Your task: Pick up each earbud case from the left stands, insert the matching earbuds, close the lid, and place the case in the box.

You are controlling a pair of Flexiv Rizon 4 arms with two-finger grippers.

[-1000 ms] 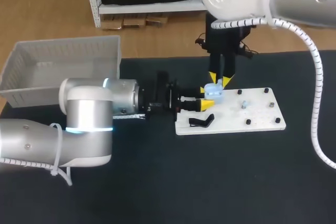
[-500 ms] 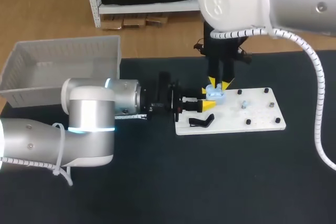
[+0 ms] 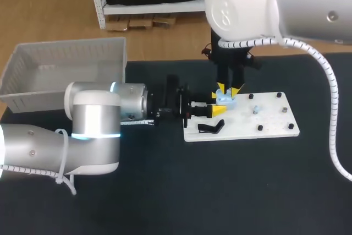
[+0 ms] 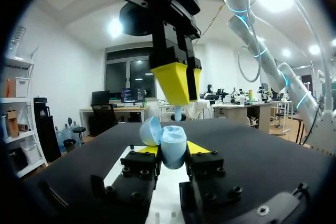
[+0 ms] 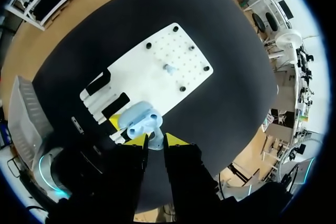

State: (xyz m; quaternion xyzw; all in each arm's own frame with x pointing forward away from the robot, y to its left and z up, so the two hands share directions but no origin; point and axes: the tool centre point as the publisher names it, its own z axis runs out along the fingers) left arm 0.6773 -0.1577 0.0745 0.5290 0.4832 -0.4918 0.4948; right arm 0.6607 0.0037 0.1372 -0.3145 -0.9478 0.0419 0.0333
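Observation:
A light blue earbud case [image 4: 172,148] with its lid [image 4: 150,129] open sits between the yellow tips of my left gripper [image 4: 173,149], which is shut on it. In the head view the case [image 3: 224,99] is held over the white board's left part by the left gripper [image 3: 215,107]. My right gripper [image 3: 228,88] hangs straight above it, pointing down. Its fingers [image 4: 176,80] pinch a small pale blue earbud [image 4: 178,113] just over the open case. In the right wrist view the earbud [image 5: 156,141] shows between the right gripper's [image 5: 156,139] tips, with the case [image 5: 139,120] under it.
The white pegboard [image 3: 269,126] carries black pegs, a second small earbud [image 3: 256,108] and a black stand [image 3: 212,127] at its left end. A pale plastic box [image 3: 66,64] stands at the table's back left. Two black stands [image 5: 116,104] lie near the case.
The right arm has come down a little, bringing its tips closer over the open case. The left arm has held still.

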